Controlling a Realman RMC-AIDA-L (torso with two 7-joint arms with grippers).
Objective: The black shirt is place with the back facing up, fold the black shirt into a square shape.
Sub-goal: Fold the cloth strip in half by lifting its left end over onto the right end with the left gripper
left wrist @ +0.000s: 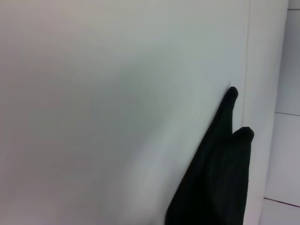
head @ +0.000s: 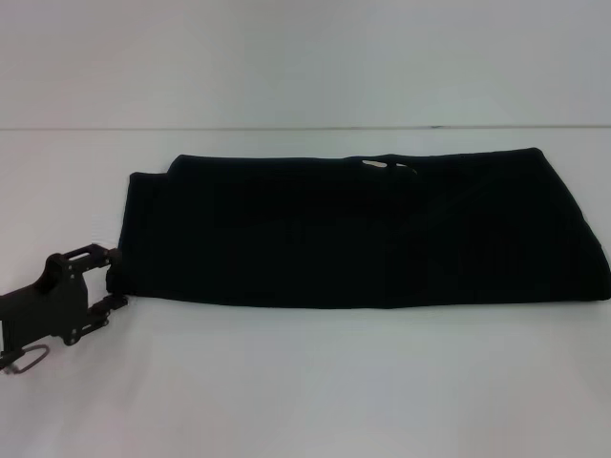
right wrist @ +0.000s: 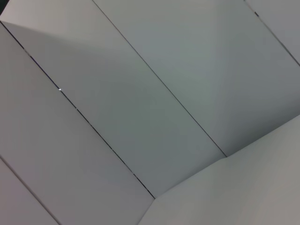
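Black shirt point(head: 363, 234): right end reaches the head view's right edge; the left wrist view holds only a narrow part point(left wrist: 218, 178), the rest out of frame. Small pale mark at far edge, perhaps a label, too small to read. Any print is hidden.
Left gripper point(head: 113, 277): fingertips merge with the shirt's left edge, grip undeterminable; body cut off at the head view's left edge.

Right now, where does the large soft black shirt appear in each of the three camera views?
Head view: the large soft black shirt lies folded into a long band across the white table.
Left wrist view: one end, lower right.
Right wrist view: not in it.
Shared landmark: the white table.
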